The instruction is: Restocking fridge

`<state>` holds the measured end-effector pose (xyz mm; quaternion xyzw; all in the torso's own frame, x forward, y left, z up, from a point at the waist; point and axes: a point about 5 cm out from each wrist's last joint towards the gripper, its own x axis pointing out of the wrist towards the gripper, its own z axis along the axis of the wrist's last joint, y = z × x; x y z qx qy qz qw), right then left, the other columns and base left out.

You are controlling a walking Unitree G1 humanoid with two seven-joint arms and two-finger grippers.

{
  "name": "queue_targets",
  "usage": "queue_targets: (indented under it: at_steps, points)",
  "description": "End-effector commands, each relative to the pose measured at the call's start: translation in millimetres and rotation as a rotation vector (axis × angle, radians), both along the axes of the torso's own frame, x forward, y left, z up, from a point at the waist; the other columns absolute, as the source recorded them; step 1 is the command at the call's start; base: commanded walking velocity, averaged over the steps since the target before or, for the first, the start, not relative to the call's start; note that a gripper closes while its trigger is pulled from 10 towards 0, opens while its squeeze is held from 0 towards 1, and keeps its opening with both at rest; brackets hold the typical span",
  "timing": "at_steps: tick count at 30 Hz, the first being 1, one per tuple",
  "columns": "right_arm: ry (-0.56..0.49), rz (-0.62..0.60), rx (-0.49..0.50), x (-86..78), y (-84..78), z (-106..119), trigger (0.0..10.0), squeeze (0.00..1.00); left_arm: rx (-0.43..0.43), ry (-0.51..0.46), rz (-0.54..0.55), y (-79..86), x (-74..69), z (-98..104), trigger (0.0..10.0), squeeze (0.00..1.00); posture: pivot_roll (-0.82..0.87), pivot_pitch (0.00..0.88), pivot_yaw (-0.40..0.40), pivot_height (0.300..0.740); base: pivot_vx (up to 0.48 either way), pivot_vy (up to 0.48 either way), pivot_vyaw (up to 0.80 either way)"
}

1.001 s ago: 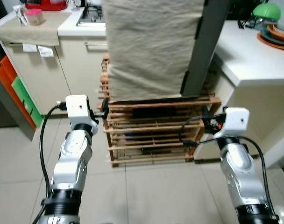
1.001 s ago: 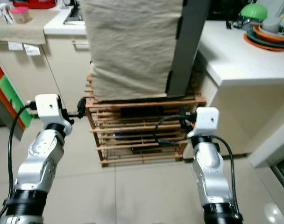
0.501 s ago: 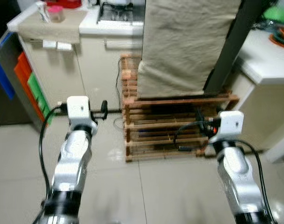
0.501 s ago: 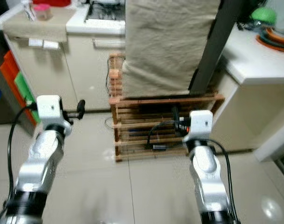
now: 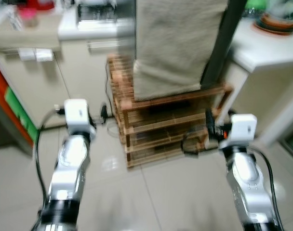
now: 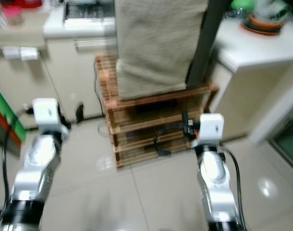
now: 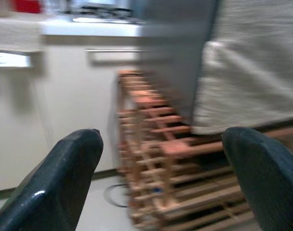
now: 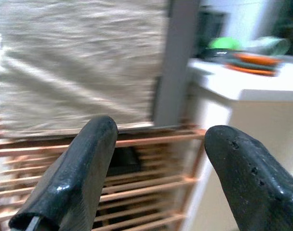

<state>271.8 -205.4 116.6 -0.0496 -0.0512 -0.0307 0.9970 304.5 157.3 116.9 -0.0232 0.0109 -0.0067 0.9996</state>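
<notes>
Kitchen floor of pale glossy tiles (image 5: 151, 192), motion-blurred in both head views. No fridge and no item to restock can be made out; the task's thing cannot be placed from these views, and both grippers carry nothing.

Landmark: low slatted wooden rack (image 5: 161, 130), standing on the tiles. On top of it sits a tall block draped in beige cloth (image 5: 173, 43), with a dark grey upright panel (image 5: 219, 43) at its right edge.

Left gripper (image 7: 161, 168): fingers apart, empty, held forward just left of the rack. Right gripper (image 8: 158, 168): fingers apart, empty, just in front of the rack's right end. Judgement: both arms are held forward and ready while the robot moves, so nothing is picked up yet.

Left of the rack: cream cabinets (image 5: 40, 82) under a white counter. Right of the rack: white counter (image 5: 267, 48) bearing stacked orange and green dishes (image 5: 274, 19).
</notes>
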Motion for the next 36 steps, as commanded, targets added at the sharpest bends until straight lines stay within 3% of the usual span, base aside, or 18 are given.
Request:
queue_targets:
  at_steps: [1,8,10,16,26,29,31,36]
  points:
    - [-0.02,0.02,0.019,3.6,6.6,5.3,10.0,0.0,0.009,-0.038,0.011,7.4,2.6,9.9,10.0,0.0,-0.09,0.0,-0.014,0.74,0.0,0.48,-0.76]
    - [-0.034,0.004,0.021,6.5,4.3,8.2,10.0,0.0,0.016,-0.049,0.019,10.2,3.0,11.9,10.0,0.0,-0.09,0.0,-0.014,0.74,0.0,0.48,-0.76]
    - [-0.044,-0.003,0.02,4.6,3.5,8.5,10.0,0.0,0.076,-0.111,0.006,13.1,-5.3,16.5,10.0,0.0,-0.09,0.0,-0.014,0.74,0.0,0.24,0.0]
    - [-0.044,-0.009,0.024,6.5,3.2,8.0,10.0,0.0,0.09,-0.225,-0.107,-2.0,-18.5,30.7,10.0,0.0,-0.07,0.0,-0.018,0.74,0.0,0.0,0.0]
    - [-0.055,0.008,0.025,16.0,8.5,12.3,10.0,0.0,0.027,-0.129,-0.028,9.9,-8.3,18.1,10.0,0.0,-0.06,0.0,-0.023,0.74,0.406,0.0,0.0]
    - [-0.054,-0.015,0.061,14.8,5.6,12.2,10.0,0.0,-0.005,-0.128,-0.014,13.4,-8.1,18.0,10.0,0.0,-0.06,0.0,-0.02,0.74,0.45,0.0,0.0]
    - [-0.049,-0.044,0.148,8.9,2.0,11.0,10.0,0.0,-0.026,-0.164,-0.006,16.9,-9.8,27.3,10.0,0.0,-0.06,0.0,-0.02,0.74,0.452,0.0,0.0]
    - [-0.035,-0.02,0.226,1.5,8.9,7.7,10.0,0.0,-0.025,-0.168,-0.028,12.5,-9.9,32.9,10.0,0.0,-0.07,0.0,-0.017,0.74,0.452,0.0,0.0]
